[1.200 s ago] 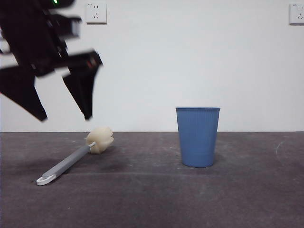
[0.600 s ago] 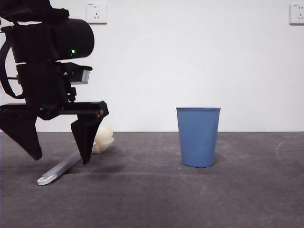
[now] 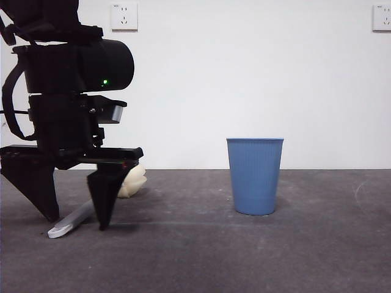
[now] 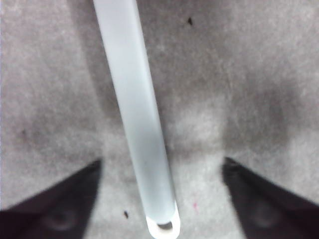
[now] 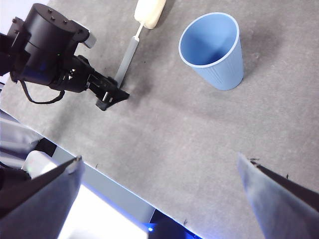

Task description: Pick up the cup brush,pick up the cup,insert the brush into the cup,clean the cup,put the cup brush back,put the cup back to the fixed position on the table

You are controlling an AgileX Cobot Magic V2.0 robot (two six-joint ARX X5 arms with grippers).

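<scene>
Cup brush (image 3: 91, 207): flat on the table (image 3: 201, 262), at 9 o'clock from the cup; sponge head toward the wall, white loop end nearest the camera.
Cup (image 3: 255, 176): upright, mouth up, standing well apart from the brush.
Left gripper (image 3: 76, 223): released, jaws spread either side of the grey handle, tips down near the table; wrist view shows handle between them, no contact.
Right gripper (image 5: 159, 172): released, high above the table, holding nothing.
Wall sockets (image 3: 124, 16): one above the brush, the other far right, past the cup.

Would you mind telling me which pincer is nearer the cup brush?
Left. The left pincer straddles the cup brush handle, jaws open; the right pincer hovers high, away.
</scene>
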